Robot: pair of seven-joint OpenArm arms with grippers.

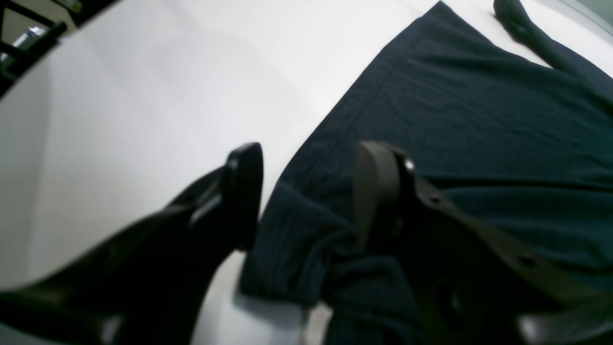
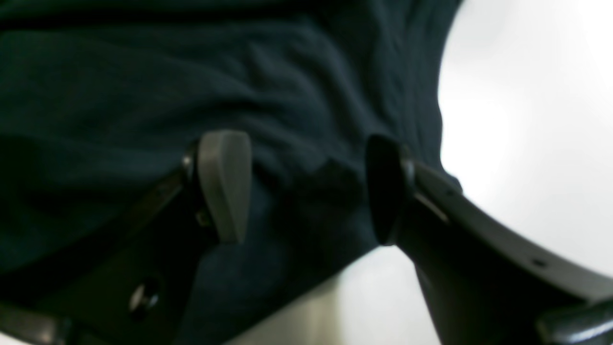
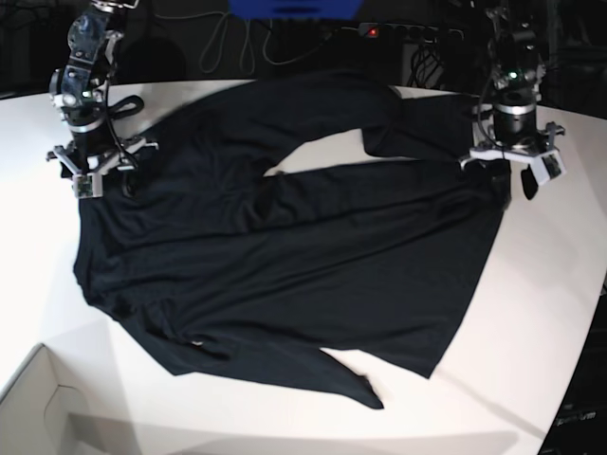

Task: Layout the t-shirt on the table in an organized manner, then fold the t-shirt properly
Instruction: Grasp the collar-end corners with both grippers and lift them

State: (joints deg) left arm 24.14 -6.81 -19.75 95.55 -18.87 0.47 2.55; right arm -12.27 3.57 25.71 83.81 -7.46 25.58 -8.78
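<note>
Parted jaws of the left gripper [image 1: 306, 191] are seen straddling the t-shirt [image 1: 455, 120] edge, nothing clamped. Likewise the right gripper [image 2: 306, 187] is held open over cloth. From the base view, laying-out is judged unfinished on the table [image 3: 550, 313]; closing on both corners is called for.

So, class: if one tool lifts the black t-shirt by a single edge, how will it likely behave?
The t-shirt will probably droop and fold over itself, since it already lies creased and bunched. It looks thin, so likely light. It may drag across the smooth white table rather than catch.
</note>
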